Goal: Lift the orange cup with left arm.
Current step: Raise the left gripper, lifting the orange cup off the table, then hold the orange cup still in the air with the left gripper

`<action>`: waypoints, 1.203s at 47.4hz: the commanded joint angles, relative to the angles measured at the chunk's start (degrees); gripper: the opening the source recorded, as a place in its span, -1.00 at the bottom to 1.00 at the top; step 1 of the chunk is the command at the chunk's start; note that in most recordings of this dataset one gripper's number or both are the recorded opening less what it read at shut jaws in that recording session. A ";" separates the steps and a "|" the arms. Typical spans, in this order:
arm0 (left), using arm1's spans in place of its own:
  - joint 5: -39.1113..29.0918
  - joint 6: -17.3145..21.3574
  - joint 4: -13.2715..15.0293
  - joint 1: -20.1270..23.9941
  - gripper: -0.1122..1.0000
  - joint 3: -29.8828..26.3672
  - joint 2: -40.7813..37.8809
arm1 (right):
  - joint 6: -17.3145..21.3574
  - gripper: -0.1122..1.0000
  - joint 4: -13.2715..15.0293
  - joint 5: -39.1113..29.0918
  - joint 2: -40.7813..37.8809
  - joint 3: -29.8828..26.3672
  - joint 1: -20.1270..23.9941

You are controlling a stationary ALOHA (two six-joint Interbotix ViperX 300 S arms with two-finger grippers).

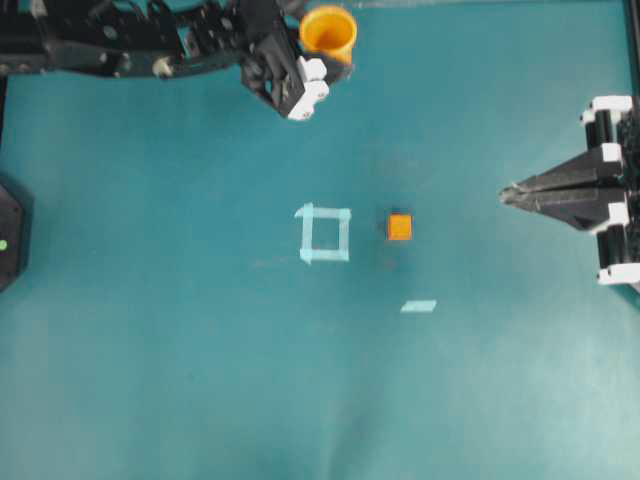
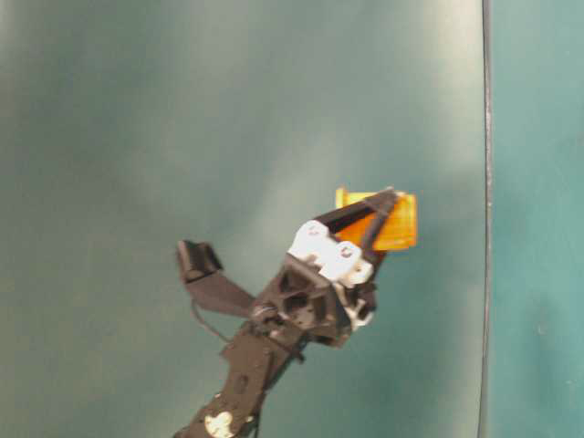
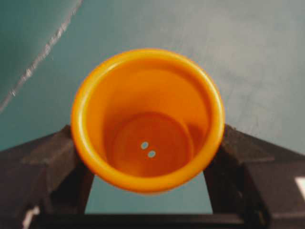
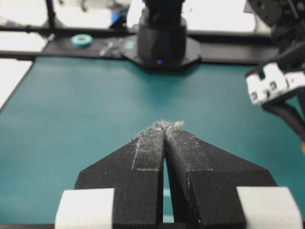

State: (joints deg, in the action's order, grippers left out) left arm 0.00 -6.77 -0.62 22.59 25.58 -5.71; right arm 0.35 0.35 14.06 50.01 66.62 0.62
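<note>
Left gripper (image 3: 147, 191) clamps the orange cup (image 3: 147, 119) just below its rim; light, stiff, probably slippery plastic

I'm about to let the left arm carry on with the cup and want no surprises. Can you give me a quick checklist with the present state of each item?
1. Orange cup sits between the fingers of the left gripper, one finger on each side: ok.
2. Cup off the table: ok, the table-level view shows it raised and upright.
3. Grip firm enough not to slip: cannot tell.
4. Right gripper shut and far from the cup: ok.
5. Orange cube and tape square away from the left arm: ok.
</note>
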 commanded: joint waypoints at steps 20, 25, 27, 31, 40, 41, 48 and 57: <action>-8.09 2.29 -0.18 -0.18 0.33 -4.66 7.73 | 0.00 -0.80 0.09 0.18 -0.09 -2.20 0.18; -9.05 2.29 -0.18 -0.18 0.33 -5.36 7.65 | 0.00 -0.79 0.09 0.18 -0.09 -2.29 0.26; -9.32 2.29 -0.18 -0.18 0.33 -5.54 7.65 | 0.00 -0.80 0.18 0.26 -0.09 -2.29 0.26; -9.49 2.37 -0.18 -0.18 0.33 -5.63 7.73 | 0.00 -0.79 0.09 0.18 0.00 -2.29 0.18; -9.49 2.37 -0.18 -0.18 0.33 -5.63 7.73 | -0.09 -0.79 0.09 0.18 0.00 -2.37 0.26; -9.49 2.37 -0.18 -0.18 0.33 -5.63 7.65 | -0.09 -0.80 0.09 0.18 0.00 -2.37 0.26; -9.49 2.37 -0.18 -0.18 0.33 -5.63 7.73 | -0.09 -0.80 0.09 0.18 0.09 -2.37 0.26; -9.49 2.37 -0.18 -0.18 0.33 -5.63 7.73 | -0.18 -0.80 0.09 0.18 0.09 -2.46 0.26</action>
State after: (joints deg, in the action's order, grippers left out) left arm -9.67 -4.48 -0.62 22.59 21.53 0.18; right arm 0.35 0.44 13.97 50.01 66.01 0.79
